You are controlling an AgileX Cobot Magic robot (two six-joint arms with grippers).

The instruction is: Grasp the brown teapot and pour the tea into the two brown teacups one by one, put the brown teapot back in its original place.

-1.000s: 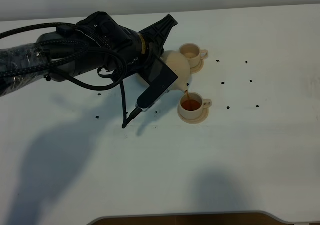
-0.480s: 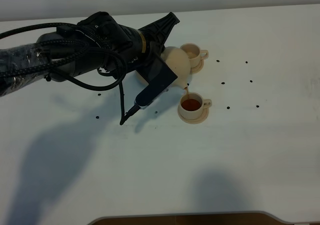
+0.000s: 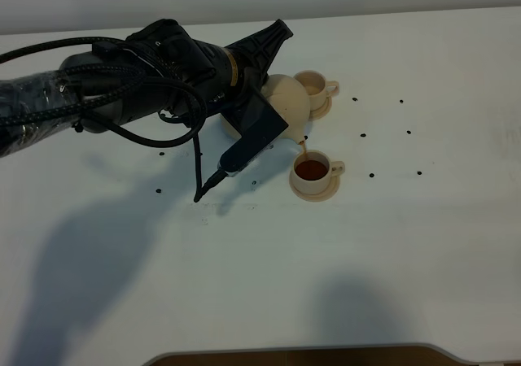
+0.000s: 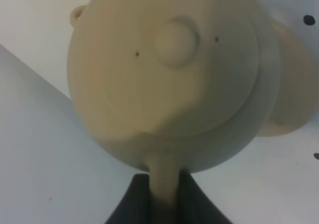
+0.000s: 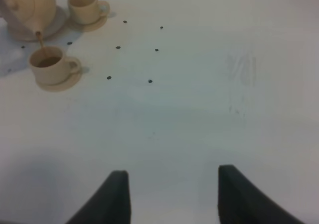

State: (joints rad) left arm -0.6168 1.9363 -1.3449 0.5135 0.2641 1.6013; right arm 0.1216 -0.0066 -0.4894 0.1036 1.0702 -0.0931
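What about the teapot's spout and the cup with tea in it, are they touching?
Apart. In the right wrist view the brown teapot holds its spout above the teacup, a thin tea stream crossing the clear gap.

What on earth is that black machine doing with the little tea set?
The robot's left gripper is clamped on the loop handle of a round beige-tan ceramic teapot and holds it tilted. A thin stream of tea falls into the nearer small beige cup on its saucer, which holds dark tea. The matching farther cup looks pale inside, apparently unfilled. The right gripper hangs open over the white table, holding nothing.
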